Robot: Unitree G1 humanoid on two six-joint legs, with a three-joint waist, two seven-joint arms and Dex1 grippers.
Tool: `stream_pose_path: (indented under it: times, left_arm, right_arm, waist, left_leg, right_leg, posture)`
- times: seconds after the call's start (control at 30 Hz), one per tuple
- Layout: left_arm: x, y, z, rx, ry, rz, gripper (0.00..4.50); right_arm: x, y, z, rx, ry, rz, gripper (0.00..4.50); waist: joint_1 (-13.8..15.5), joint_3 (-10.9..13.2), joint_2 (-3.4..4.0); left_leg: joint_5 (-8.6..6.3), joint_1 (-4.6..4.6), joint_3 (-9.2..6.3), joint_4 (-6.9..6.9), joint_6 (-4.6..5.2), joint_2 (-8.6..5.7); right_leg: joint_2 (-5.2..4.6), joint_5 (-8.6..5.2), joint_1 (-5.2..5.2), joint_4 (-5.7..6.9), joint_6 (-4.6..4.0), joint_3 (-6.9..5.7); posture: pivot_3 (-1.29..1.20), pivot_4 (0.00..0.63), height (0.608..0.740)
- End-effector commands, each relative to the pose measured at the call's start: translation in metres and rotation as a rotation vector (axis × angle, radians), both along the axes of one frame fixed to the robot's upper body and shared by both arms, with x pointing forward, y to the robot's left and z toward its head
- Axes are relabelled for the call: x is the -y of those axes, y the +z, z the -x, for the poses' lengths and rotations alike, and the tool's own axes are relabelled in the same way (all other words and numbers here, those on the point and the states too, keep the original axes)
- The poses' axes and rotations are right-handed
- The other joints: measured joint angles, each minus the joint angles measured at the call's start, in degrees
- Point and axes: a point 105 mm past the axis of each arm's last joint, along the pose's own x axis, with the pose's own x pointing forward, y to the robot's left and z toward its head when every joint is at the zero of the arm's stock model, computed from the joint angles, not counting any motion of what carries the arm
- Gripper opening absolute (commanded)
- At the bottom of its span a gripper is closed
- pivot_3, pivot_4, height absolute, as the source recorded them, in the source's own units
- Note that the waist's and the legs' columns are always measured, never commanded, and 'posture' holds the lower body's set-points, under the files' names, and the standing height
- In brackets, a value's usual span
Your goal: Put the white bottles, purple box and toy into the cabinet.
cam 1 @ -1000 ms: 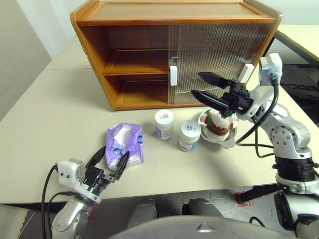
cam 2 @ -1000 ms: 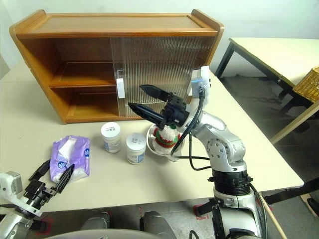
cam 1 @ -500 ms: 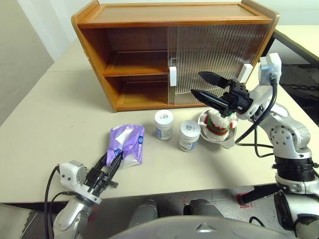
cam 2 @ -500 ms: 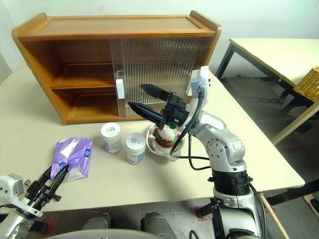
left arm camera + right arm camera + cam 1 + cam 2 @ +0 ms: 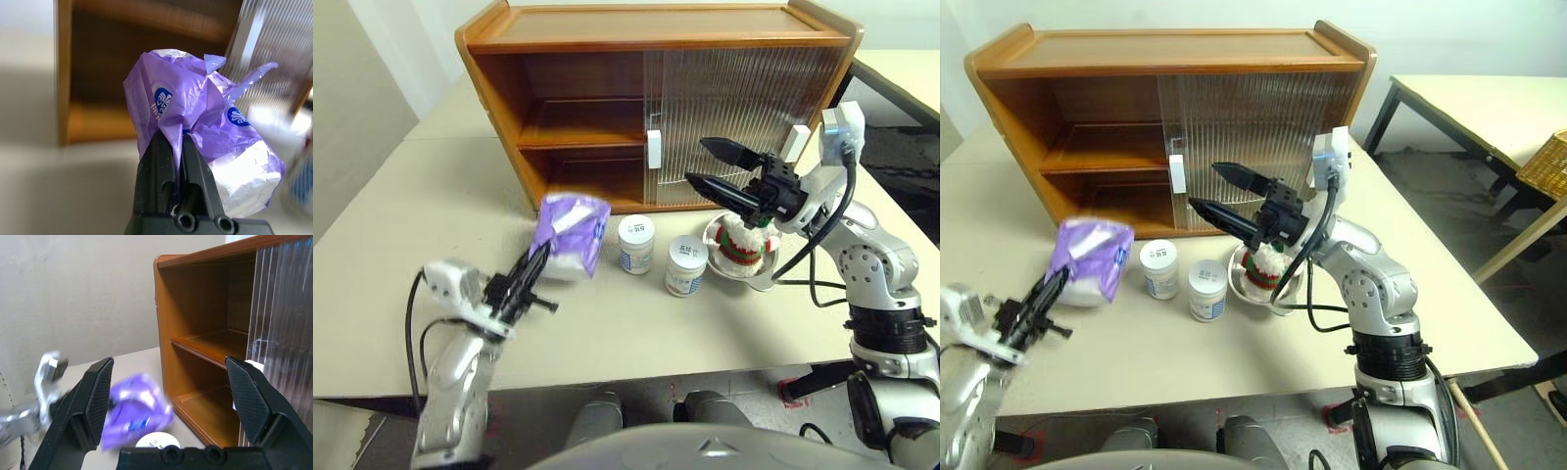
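The left gripper is pinched tight on a fold of the purple box, which hangs clear of the table, crumpled and tilted, in front of the cabinet's open left half; in the left wrist view the two fingers press together with the plastic wrap squeezed between them, and the rest of the pack bulges beyond the tips. The cabinet stands at twelve o'clock on the table, its left side open on both levels with the shelf bare, its right side covered by the ribbed sliding doors. The two white bottles stand upright on the table just in front of the cabinet, side by side and apart, at about three o'clock from the lifted box. At three o'clock from them again sits the steel bowl, with the toy upright inside it. The right gripper hangs above and at eleven o'clock of the toy, its fingers spread wide, holding nothing and pointing toward the robot's left, across the front of the sliding doors. From the right wrist view the purple box shows between its open fingers, near the cabinet's lower opening.
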Motion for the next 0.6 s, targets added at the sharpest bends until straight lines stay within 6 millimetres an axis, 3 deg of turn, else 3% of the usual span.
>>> stream_pose_path:
  times: [0.03,0.33,0.6]
  left_arm:
    - [0.007,0.027,-0.009,0.033,-0.015,0.032,0.04]
    - [0.017,0.076,-0.051,0.041,0.055,0.141,0.04]
    - [0.023,0.101,-0.11,-0.012,0.151,0.186,0.04]
  right_arm:
    - [-0.001,0.002,-0.001,0.013,-0.002,0.006,4.5]
    - [-0.003,0.0,0.0,0.012,-0.008,-0.002,4.5]
    - [-0.004,0.0,-0.001,0.014,-0.016,-0.01,4.5]
  waist:
    - [0.0,0.0,0.0]
    - [-0.2,0.2,-0.28]
    - [-0.2,0.4,-0.59]
  left_leg:
    - [-0.02,0.03,0.01,0.02,0.03,-0.01]
    - [-0.09,0.14,0.04,0.14,0.14,0.01]
    - [-0.03,0.42,0.06,0.21,0.21,0.01]
  right_leg:
    - [0.02,0.03,0.07,-0.04,0.04,0.03]
    - [0.14,0.27,0.26,-0.13,0.52,0.11]
    - [0.17,0.31,0.58,-0.16,0.63,0.19]
  posture:
    - [-0.07,0.036,0.74]
    - [-0.09,0.037,0.74]
    - [-0.1,0.035,0.74]
